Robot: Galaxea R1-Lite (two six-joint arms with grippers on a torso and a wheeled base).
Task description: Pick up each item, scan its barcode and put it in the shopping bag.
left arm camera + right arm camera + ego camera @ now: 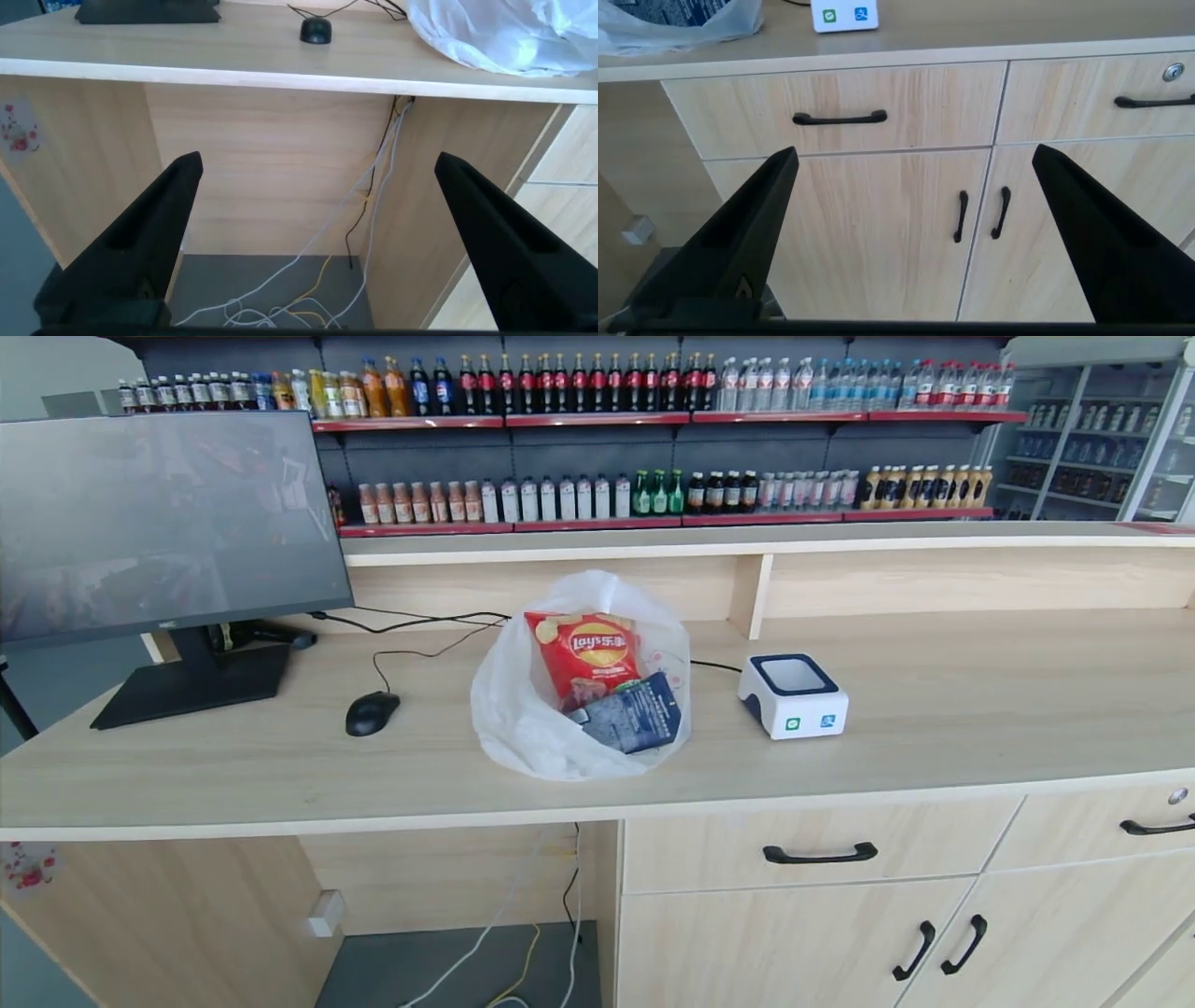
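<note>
Between mouse and scanner, shopping bag

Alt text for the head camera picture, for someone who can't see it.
A white shopping bag sits on a wooden counter, holding a red chip bag and a dark blue packet. A white scanner stands to its right, a mouse and monitor to its left.

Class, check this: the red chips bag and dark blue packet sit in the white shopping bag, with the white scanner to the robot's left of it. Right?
Not quite. The head view shows the scanner to the right of the shopping bag; the chips bag and blue packet are indeed in it.
</note>
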